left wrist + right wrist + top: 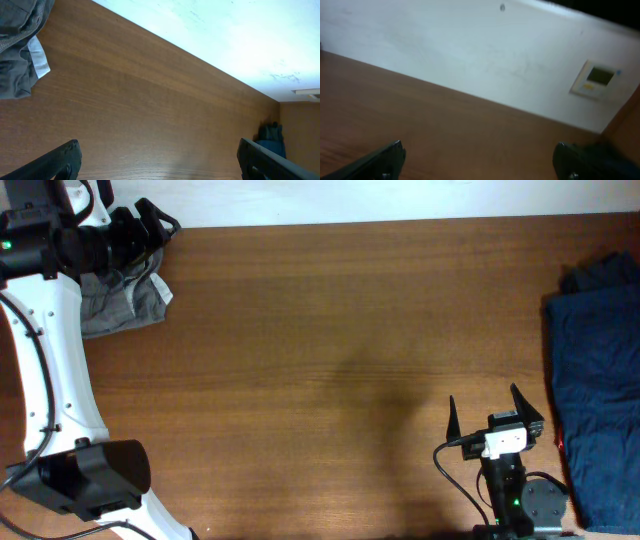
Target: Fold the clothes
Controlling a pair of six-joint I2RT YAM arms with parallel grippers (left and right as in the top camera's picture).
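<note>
Both tools wide open, grey clothes lying loose at the bench corner.
The clothes lie crumpled at the far left of the bench, partly under the left arm. The left tool and right tool gape fully, gripping nothing. Navy garments lie at the right edge.

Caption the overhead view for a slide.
Pre-fold: left gripper open beside crumpled grey garment; right gripper open near navy clothes.

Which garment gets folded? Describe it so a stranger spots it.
Go to the far left corner of the wooden table. The crumpled mid-grey garment lies there, showing a small white label; the other clothes, at the right edge, are dark navy.
</note>
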